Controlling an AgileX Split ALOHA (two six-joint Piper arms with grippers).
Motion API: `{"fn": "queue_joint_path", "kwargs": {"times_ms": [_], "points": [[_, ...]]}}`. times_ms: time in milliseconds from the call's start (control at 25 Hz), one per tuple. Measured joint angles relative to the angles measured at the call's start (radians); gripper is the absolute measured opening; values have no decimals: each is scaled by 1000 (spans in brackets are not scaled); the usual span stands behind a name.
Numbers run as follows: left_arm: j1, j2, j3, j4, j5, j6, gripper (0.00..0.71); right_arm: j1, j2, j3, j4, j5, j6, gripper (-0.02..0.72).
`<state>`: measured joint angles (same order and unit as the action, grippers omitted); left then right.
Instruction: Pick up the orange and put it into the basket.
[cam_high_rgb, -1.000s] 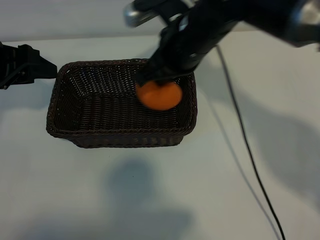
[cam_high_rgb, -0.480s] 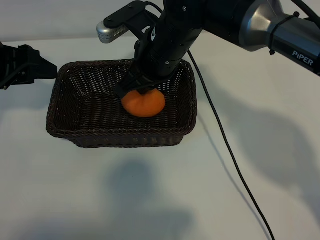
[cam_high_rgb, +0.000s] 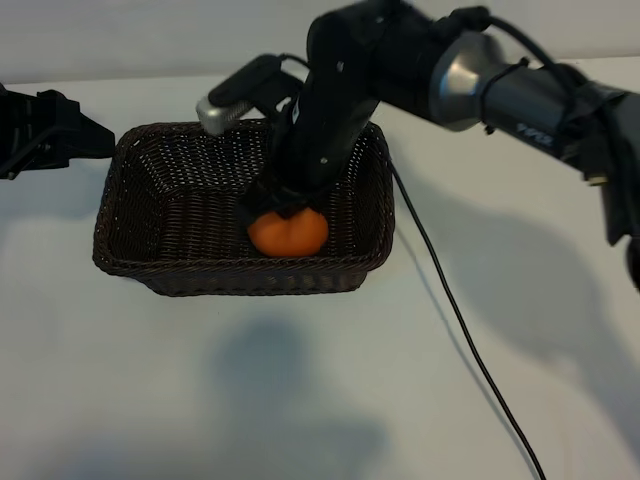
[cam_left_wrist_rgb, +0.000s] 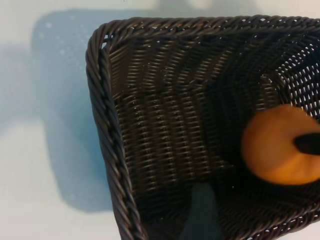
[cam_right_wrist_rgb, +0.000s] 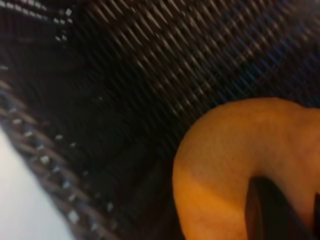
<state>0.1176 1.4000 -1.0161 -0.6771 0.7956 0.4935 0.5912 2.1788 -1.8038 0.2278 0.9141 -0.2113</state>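
Observation:
The orange sits low inside the dark brown wicker basket, near its front wall and right of centre. My right gripper comes down from above and is shut on the orange's top; one dark fingertip presses into the orange in the right wrist view. I cannot tell whether the fruit rests on the basket floor. My left gripper hangs open and empty just outside the basket's left end. The left wrist view looks into the basket and catches the orange.
The right arm stretches over the basket's far right corner. Its black cable trails across the white table to the right of the basket, toward the front edge.
The right gripper has carried the orange down and a little to the left, from above the basket's rim to deep inside it. The left arm has not moved.

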Motion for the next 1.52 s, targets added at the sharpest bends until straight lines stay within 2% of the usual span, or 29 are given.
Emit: {"fn": "queue_joint_path", "kwargs": {"times_ms": [480,600,680,760,920,1000,1160,1320,1520], "points": [[0,0,0,0,0,3,590,0,61,-2,21,-20,-4,48],[0,0,0,0,0,2,590,0,61,-2,23,-20,-3,95],[0,0,0,0,0,2,590,0,61,-2,26,-19,3,190],[0,0,0,0,0,2,590,0,60,-2,26,-11,8,321],[0,0,0,0,0,2,590,0,29,-2,26,3,11,620],[0,0,0,0,0,2,590,0,2,-2,26,5,15,688],[0,0,0,0,0,2,590,0,-55,-4,26,17,19,697],[0,0,0,0,0,3,590,0,-81,-32,18,83,42,668],[0,0,0,0,-4,2,590,0,-103,-100,-66,197,85,633]]}}
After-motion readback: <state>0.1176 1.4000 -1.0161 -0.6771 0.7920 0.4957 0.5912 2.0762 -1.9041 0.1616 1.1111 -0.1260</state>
